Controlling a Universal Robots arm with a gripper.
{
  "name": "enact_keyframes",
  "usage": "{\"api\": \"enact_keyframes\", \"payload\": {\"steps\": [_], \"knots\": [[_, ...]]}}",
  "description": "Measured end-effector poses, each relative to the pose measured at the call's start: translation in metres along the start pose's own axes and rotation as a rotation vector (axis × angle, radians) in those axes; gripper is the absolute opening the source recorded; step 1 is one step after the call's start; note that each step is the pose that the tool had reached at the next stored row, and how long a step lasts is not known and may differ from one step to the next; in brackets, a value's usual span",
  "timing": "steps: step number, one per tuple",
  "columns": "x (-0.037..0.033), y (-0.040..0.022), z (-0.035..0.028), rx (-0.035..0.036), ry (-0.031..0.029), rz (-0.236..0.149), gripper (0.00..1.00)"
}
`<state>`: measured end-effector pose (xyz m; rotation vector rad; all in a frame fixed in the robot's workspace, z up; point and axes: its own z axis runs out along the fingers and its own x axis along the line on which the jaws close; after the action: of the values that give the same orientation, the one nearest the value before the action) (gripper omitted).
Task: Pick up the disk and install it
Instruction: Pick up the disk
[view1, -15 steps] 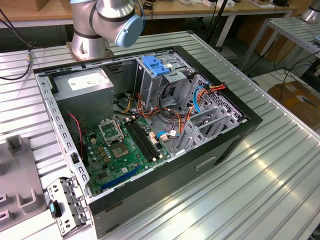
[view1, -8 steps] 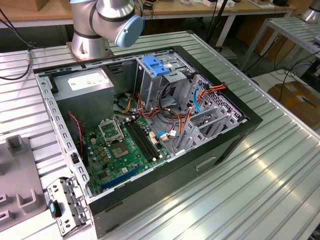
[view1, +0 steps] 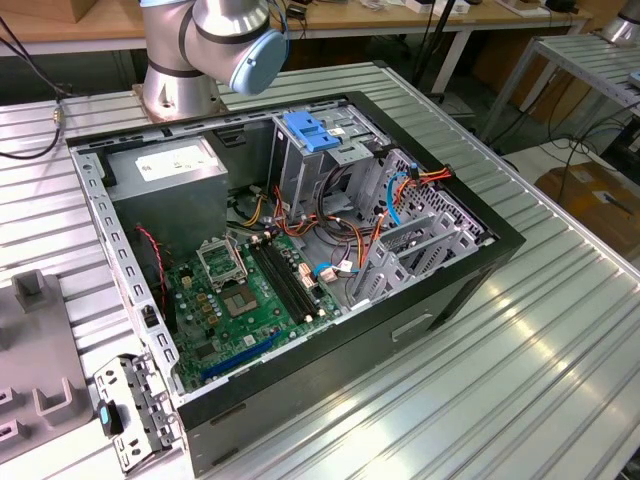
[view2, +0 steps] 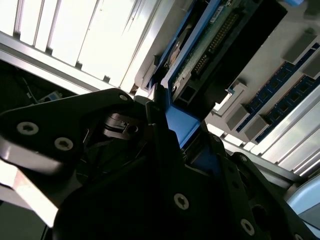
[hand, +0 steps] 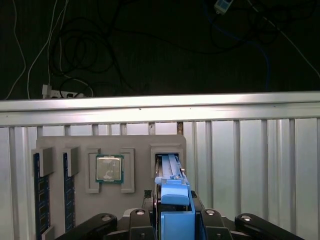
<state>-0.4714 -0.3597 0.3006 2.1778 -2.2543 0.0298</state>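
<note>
Silver arm (view1: 215, 30), pale-blue joint cap (view1: 262, 58) — gripper (hand: 176, 220) seemingly black.

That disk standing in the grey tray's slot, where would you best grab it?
By its blue carrier end, from straight above. The disk stands on edge in a slot of the tray, so the blue end is on top, with two flat sides to pinch. The hand sits around it.
</note>
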Motion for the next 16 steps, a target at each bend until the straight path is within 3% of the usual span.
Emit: {"api": "enact_keyframes", "payload": {"steps": [16], "knots": [[0.0, 0.0, -0.0021, 0.0, 0.0, 0.0, 0.37]]}}
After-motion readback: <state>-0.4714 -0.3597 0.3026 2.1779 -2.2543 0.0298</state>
